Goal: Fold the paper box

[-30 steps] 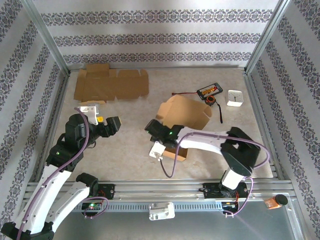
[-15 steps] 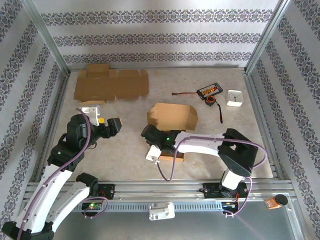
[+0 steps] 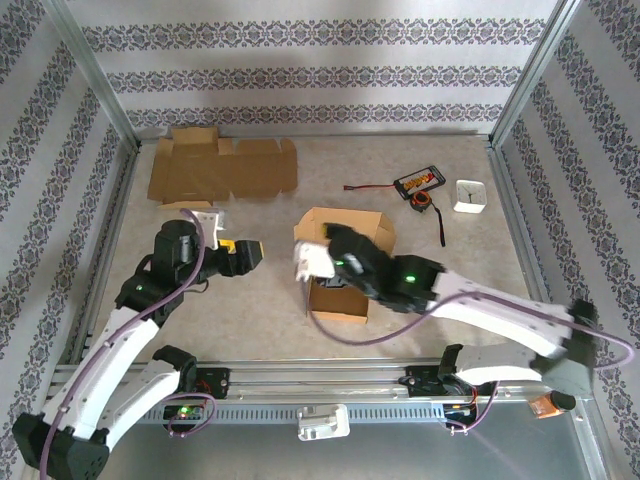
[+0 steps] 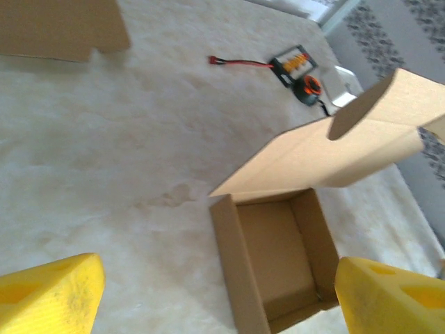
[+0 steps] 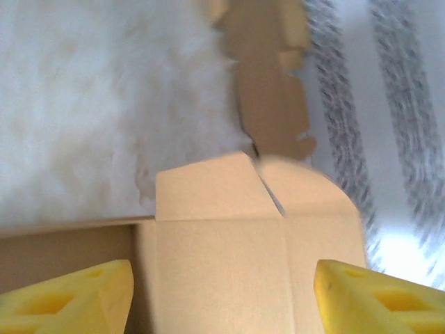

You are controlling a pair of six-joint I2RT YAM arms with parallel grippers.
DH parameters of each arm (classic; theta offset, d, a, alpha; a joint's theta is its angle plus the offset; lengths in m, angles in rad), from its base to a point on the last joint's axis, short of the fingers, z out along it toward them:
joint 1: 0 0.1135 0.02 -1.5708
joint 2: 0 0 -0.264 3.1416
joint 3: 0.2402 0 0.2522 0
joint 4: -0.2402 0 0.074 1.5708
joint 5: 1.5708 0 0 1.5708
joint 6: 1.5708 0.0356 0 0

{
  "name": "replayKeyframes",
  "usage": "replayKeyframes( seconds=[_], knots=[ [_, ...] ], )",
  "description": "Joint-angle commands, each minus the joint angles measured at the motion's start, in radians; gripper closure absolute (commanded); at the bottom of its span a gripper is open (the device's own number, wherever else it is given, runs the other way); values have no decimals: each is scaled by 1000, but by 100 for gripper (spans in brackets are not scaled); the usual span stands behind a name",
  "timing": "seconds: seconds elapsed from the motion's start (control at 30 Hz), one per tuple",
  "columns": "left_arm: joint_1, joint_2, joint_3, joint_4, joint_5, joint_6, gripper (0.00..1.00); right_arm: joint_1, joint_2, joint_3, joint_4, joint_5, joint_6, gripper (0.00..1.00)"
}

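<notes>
Your left fingers (image 4: pixel 49 292) stand wide apart and grip nothing. Between their yellow tips you look down on the paper box (image 4: pixel 274 261), which sits open-topped near the middle of the desk (image 4: pixel 125 139). Its lid flap (image 4: pixel 334 153) is raised and slants over the far side. From above, that left hand hovers just left of the box, clear of it. Your right fingers (image 5: pixel 69 299) are also spread, one tip at each lower corner of the wrist view, with the box's folded tan panels lying between and beyond them. You cannot tell from the blurred picture whether either tip touches the card, and nothing is clamped. A flat cardboard sheet (image 3: pixel 225 168) lies at the back left of the desk. A black device (image 3: pixel 420 182) and a white square thing (image 3: pixel 469 195) lie at the back right, well apart from the box.
</notes>
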Motion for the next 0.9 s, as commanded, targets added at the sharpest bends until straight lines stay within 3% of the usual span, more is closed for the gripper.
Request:
replayKeyframes(
  seconds=[0.0, 0.1, 0.17, 0.3, 0.37, 0.6, 0.87],
  knots=[
    [-2, 71, 11, 107, 163, 34, 14, -68, -164, -118, -77, -87, 668, 27],
    [-12, 128, 10, 154, 195, 48, 14, -192, -339, -234, -78, -198, 843, 20],
    [-21, 169, 4, 210, 225, 66, 14, -332, -428, -298, -70, -319, 898, 14],
    [-43, 273, 38, 258, 271, 138, 13, -606, -431, -354, -52, -592, 919, 10],
    [-58, 325, 67, 254, 271, 195, 13, -693, -385, -363, -33, -662, 901, 9],
    [-86, 466, 104, 358, 353, 392, 9, -754, -234, -351, 105, -729, 743, 10],
    [-95, 568, 147, 418, 318, 473, 8, -761, -171, -340, 131, -702, 711, 22]
  ],
)
